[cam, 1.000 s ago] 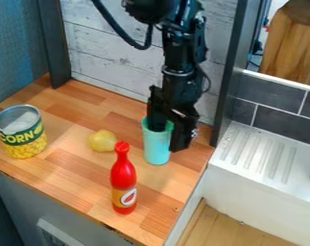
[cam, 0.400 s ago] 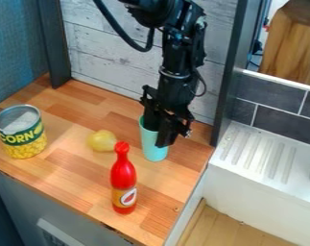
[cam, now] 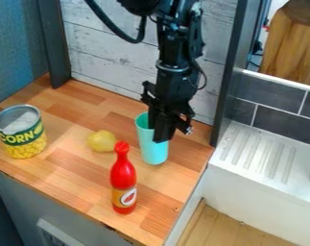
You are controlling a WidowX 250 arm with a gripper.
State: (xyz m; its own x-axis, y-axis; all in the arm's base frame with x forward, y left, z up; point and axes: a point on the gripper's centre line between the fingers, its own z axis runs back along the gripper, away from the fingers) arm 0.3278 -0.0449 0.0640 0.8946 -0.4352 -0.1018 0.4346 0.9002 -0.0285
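Cup site: wooden counter (cam: 74, 168), white sink (cam: 266, 190) off its view-right edge. Black gripper (cam: 165, 135) hung from above, overlapping the upper, view-right side of 1 turquoise cup (cam: 152, 150); spread or pressed together, I could not tell. Cup lay just below and view-left of it, mouth up, long axis near-vertical, top canted slightly view-left (maybe just camera slant). Nearby: 1 corn can (cam: 22, 134), far view-left; 1 red bottle (cam: 124, 177), nearer the camera; 1 yellow item (cam: 102, 141), between can and cup.
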